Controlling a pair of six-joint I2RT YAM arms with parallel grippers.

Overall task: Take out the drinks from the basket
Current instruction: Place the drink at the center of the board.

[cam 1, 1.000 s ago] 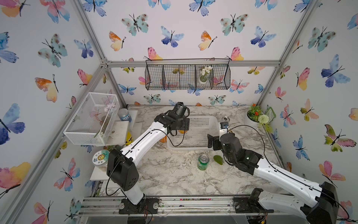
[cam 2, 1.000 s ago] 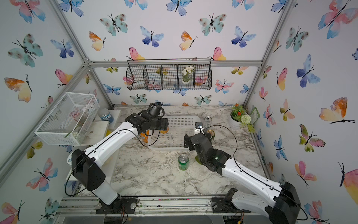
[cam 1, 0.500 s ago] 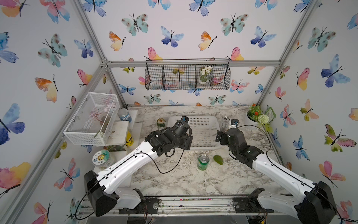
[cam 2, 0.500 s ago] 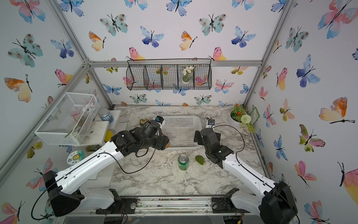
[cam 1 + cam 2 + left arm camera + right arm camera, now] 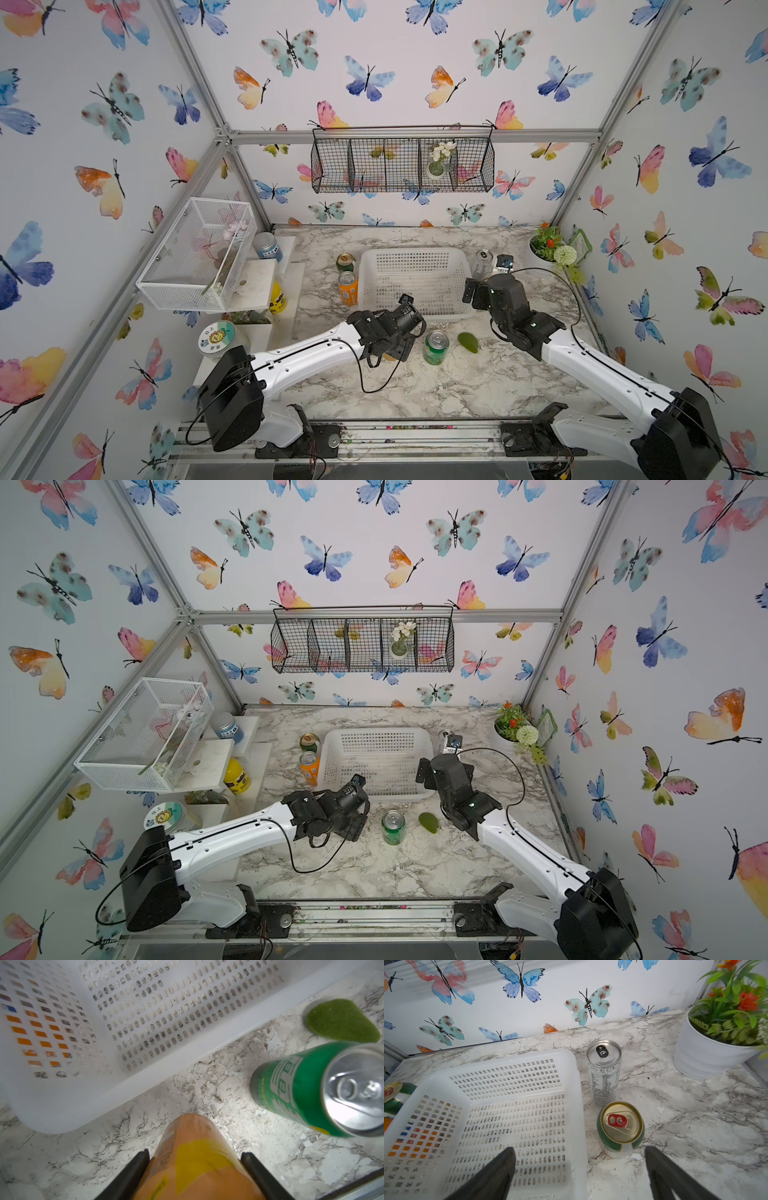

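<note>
L wrist cam alone shows left gripper [image 5: 195,1155] clamping orange can [image 5: 193,1172]; right gripper [image 5: 580,1151] spread wide.

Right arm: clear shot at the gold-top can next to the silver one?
Probably yes. The right pincer is open and empty, and the gold-top can stands upright just ahead of it. The basket wall and silver can sit close beside it.

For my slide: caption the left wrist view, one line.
Left gripper shut on an orange metal can outside the white perforated plastic basket.
</note>
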